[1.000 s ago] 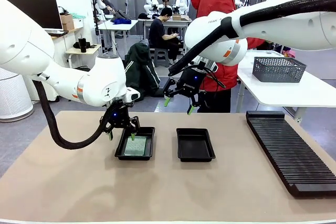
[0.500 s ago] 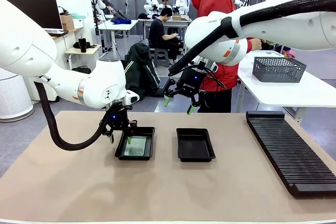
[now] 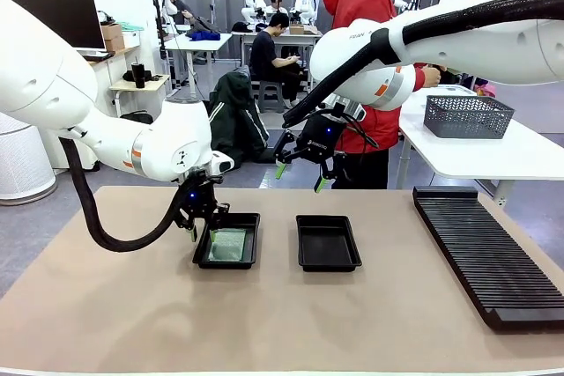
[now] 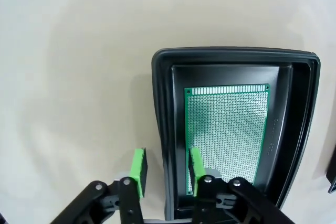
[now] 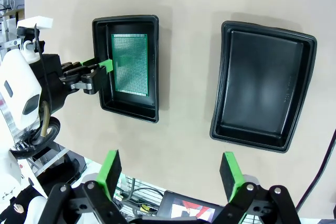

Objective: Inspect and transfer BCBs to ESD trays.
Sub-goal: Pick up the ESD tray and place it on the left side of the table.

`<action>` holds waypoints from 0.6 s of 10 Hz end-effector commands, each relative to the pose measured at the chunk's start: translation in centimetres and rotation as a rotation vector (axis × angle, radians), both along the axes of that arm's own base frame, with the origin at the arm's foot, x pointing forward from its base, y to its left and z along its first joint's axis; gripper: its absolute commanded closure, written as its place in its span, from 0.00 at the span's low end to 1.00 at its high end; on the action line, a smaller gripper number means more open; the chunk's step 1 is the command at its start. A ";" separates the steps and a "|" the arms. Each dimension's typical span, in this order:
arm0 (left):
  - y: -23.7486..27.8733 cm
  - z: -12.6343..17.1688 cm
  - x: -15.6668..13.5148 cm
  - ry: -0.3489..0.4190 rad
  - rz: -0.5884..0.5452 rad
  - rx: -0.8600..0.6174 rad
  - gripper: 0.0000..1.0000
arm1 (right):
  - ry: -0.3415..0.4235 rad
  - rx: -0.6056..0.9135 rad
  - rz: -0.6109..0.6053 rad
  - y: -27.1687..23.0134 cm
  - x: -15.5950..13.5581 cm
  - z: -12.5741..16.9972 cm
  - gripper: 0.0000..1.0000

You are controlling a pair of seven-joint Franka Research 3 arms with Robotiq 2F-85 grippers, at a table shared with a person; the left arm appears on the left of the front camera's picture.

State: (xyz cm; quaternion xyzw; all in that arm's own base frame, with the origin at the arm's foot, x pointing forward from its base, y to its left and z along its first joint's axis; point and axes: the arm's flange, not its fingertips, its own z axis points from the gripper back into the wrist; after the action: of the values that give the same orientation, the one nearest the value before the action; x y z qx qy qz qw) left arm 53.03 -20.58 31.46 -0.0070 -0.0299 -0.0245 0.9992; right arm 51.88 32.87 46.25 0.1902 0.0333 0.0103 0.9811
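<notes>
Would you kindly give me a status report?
Left gripper open, straddling black plastic tray's rim. Right gripper open, empty, raised. Pale green perforated board flat in that tray; second black tray empty. Nothing obstructing.

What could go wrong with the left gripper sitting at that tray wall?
1. The left gripper straddles the left tray at its wall, not the board; closing here would likely grab the tray and drag or tip it.
2. Its inner finger sits over the board's edge, so it could scrape or pin it.

Left tool (image 4: 167, 167) narrowed — fingers (image 4: 139, 165) closer together, now straddling 1 wall of the ESD tray (image 4: 236, 56)
</notes>
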 end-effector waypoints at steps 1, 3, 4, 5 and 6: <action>0.0 -0.3 0.4 -0.004 0.018 0.007 0.65 | 0.006 -0.012 -0.003 0.1 0.0 0.0 0.00; 0.0 -0.3 0.5 -0.004 0.019 0.004 0.75 | 0.006 -0.012 -0.003 0.1 0.0 0.0 0.00; -0.1 -0.4 0.5 -0.003 0.019 0.003 0.81 | 0.006 -0.012 -0.003 0.1 0.0 0.0 0.00; -0.1 -0.4 0.6 -0.005 0.018 0.000 0.85 | 0.006 -0.012 -0.003 0.1 0.0 0.0 0.00; -0.1 -0.4 0.6 -0.006 0.018 0.000 0.91 | 0.006 -0.012 -0.003 0.1 0.0 0.0 0.00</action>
State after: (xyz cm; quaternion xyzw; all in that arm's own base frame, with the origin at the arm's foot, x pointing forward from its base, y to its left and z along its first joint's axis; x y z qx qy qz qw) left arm 53.25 -20.40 31.24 -0.0071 -0.0287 -0.0220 0.9993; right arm 51.88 32.87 46.25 0.1902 0.0332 0.0103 0.9811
